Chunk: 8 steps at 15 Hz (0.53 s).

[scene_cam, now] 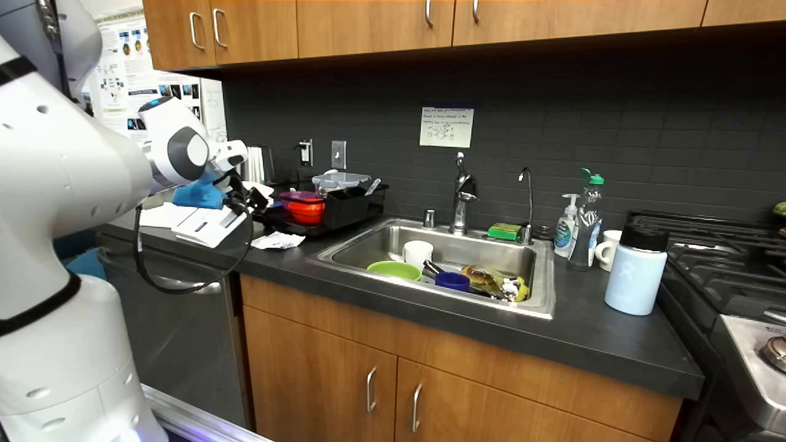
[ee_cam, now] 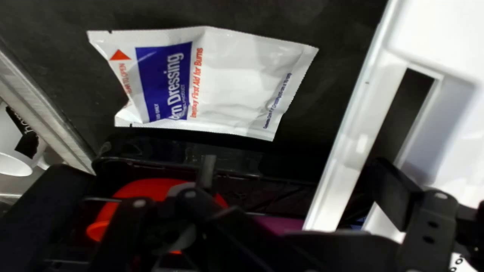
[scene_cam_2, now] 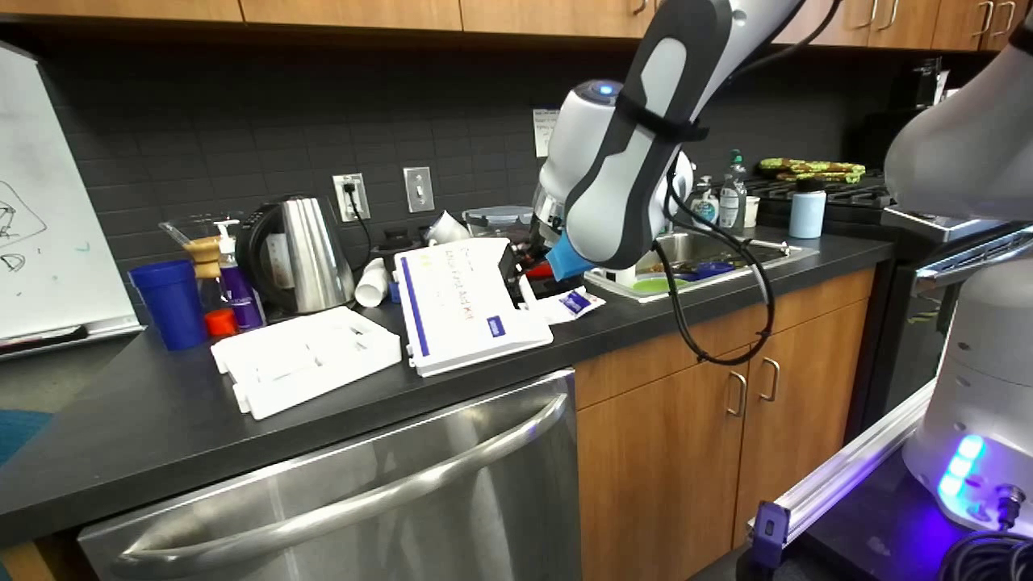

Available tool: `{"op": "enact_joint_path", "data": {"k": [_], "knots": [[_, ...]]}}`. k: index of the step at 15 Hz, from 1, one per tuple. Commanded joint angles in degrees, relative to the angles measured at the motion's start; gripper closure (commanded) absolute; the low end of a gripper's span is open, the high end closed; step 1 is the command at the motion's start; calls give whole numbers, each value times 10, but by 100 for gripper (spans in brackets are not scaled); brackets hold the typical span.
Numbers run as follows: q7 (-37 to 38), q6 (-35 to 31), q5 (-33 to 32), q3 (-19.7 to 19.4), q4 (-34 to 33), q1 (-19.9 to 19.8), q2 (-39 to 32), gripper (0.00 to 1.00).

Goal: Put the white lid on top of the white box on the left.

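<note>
The white lid, printed "First Aid Kit" (scene_cam_2: pixel 460 303), lies tilted on the counter, its far side raised; it also shows in an exterior view (scene_cam: pixel 212 226). The low white box (scene_cam_2: pixel 303 355) lies open to its left, apart from it; in an exterior view it is partly behind the lid (scene_cam: pixel 164 215). My gripper (ee_cam: pixel 302 181) is open, fingers wide apart. In the wrist view the lid's white edge strip (ee_cam: pixel 351 151) runs between the fingers, nearer the right finger. In both exterior views the gripper (scene_cam: pixel 253 201) is at the lid's sink-side edge, partly hidden by the arm (scene_cam_2: pixel 529 262).
A white dressing packet (ee_cam: pixel 242 83) lies beside the lid. A black dish rack (scene_cam: pixel 353 209) with a red bowl (scene_cam: pixel 305 210) stands behind the gripper. A steel kettle (scene_cam_2: pixel 315 254), white cylinder (scene_cam_2: pixel 372 282) and blue cup (scene_cam_2: pixel 168 303) stand behind the box. The sink (scene_cam: pixel 442 245) is alongside.
</note>
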<state>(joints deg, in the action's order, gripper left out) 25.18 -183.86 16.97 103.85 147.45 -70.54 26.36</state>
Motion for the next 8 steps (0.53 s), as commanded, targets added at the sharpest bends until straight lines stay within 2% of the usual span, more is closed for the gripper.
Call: {"op": "enact_joint_path", "data": {"k": [1, 5, 7, 8], "knots": [[-8, -4, -12, 13, -7, -23, -2, 0], [-12, -4, -13, 20, -11, -32, -5, 13], [-14, -4, -13, 22, -11, -35, -5, 33], [-15, -4, -13, 24, -11, -36, -5, 38]]}}
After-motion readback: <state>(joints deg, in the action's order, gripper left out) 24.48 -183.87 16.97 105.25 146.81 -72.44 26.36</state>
